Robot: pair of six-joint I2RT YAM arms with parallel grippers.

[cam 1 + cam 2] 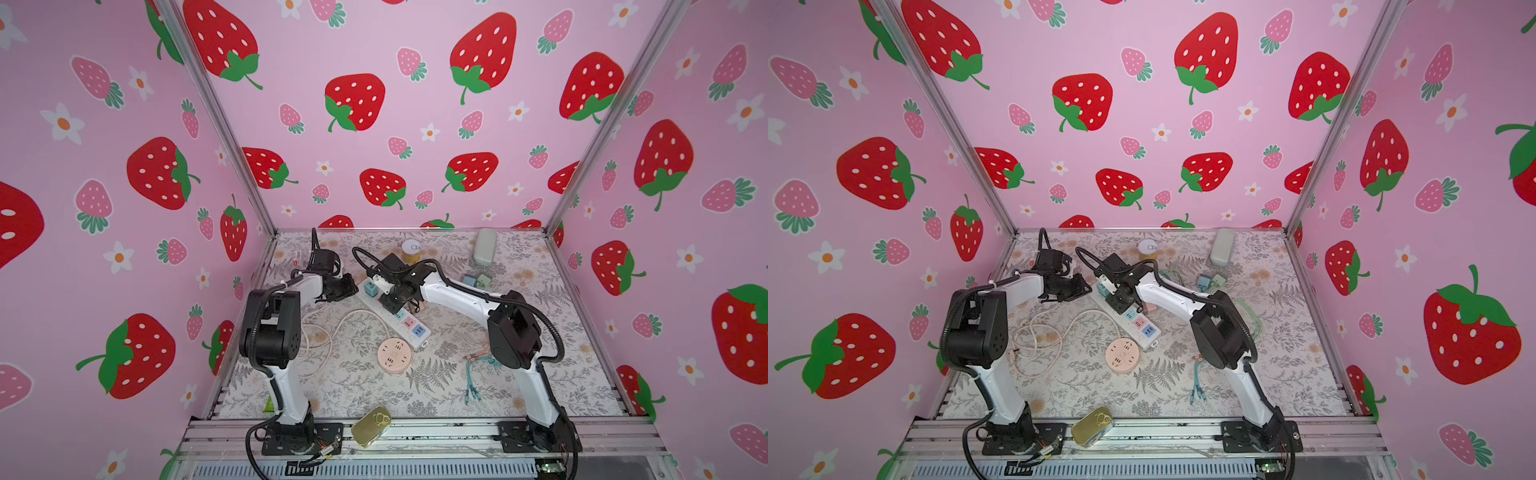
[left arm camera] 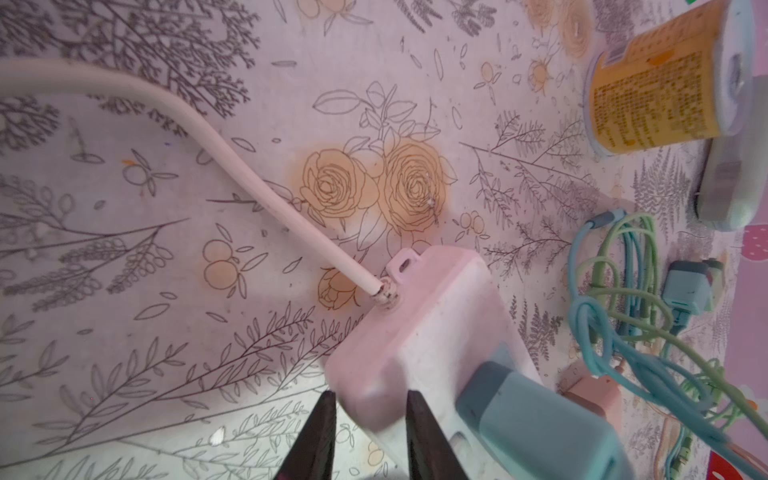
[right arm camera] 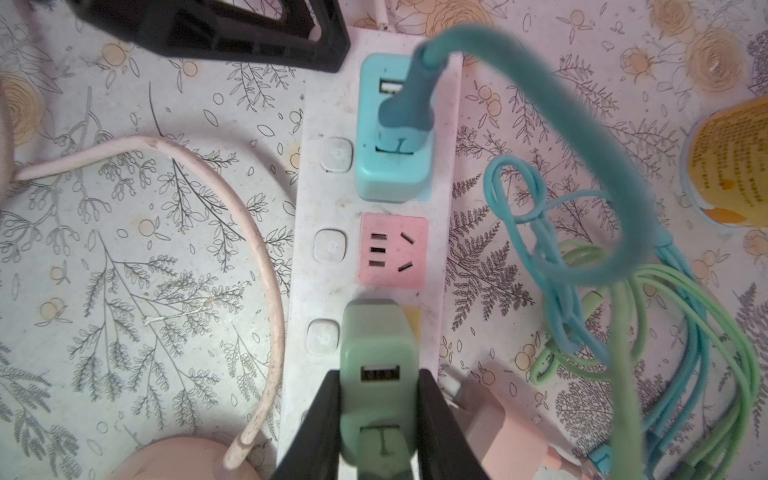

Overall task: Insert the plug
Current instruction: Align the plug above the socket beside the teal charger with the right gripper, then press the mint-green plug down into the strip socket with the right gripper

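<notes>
1. Your right gripper (image 3: 379, 399) is clamped tight on the green plug (image 3: 376, 340), one finger against each side, with the plug's USB port facing the wrist camera.
2. The plug sits over the yellow socket (image 3: 412, 318) of the white power strip (image 3: 309, 199); you cannot tell whether its prongs are in.
3. Next along, the pink socket (image 3: 392, 251) shows its slots. Beyond it a blue adapter (image 3: 390, 174) is plugged in, with a teal cable (image 3: 582, 124) in its port.
4. Your left gripper (image 2: 370, 432) has its jaws narrowly apart, pinching the strip's corner at the end where the cord (image 2: 249, 174) enters.
</notes>
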